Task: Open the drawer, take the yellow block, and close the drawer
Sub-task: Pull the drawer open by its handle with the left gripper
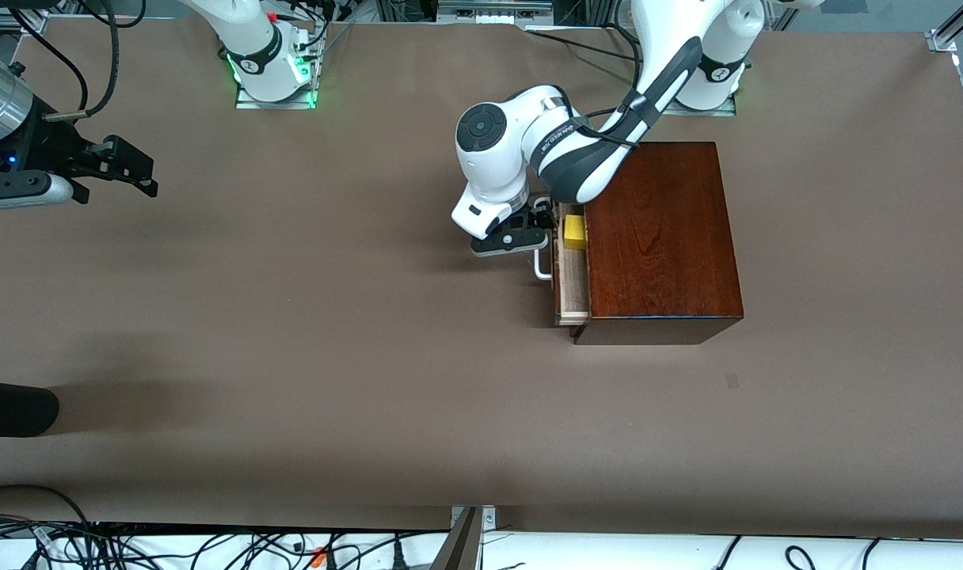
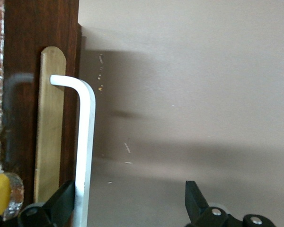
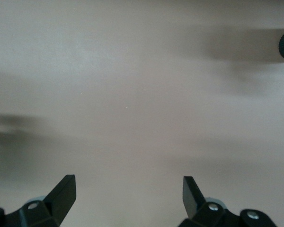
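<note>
the left tool (image 1: 529, 229) sits at the white u-shaped bar handle (image 1: 542, 266) of the drawer (image 1: 572, 277), fingers (image 2: 64, 203) spread wide, 1 touching the bar. the drawer stands partly open from the glossy reddish-brown wooden box (image 1: 660, 237), showing pale wood inside. the small yellow block (image 1: 575, 231) lies in the drawer, close to its dark front. in front of the drawer the matte brown surface (image 1: 331, 332) is bare. the right tool (image 1: 125, 170), wide open, waits over the surface's edge at the right arm's end.
</note>
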Controlling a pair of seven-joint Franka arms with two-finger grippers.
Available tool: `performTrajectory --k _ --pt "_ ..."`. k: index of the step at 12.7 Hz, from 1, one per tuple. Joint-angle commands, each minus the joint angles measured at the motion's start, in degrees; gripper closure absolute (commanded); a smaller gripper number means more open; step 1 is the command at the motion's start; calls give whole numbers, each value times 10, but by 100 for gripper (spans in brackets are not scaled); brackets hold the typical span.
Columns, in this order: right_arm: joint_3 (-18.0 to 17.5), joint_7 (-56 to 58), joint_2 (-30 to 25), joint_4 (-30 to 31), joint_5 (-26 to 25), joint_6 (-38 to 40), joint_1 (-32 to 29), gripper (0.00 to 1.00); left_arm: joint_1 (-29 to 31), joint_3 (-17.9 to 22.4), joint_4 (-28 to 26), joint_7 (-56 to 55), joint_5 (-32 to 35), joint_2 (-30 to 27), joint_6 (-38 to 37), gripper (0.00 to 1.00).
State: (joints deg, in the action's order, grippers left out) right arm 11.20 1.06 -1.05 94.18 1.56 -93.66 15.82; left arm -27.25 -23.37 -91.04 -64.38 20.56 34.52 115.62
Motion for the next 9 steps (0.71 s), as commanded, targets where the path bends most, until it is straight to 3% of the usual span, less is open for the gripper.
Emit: performTrajectory --k 1,9 --pt "0 -4 -3 -4 9 9 -3 0 -28 -9 52 -27 -32 54 58 0" --pt "1 -1 -3 -4 9 9 -3 0 -32 -9 80 -27 -46 66 58 0"
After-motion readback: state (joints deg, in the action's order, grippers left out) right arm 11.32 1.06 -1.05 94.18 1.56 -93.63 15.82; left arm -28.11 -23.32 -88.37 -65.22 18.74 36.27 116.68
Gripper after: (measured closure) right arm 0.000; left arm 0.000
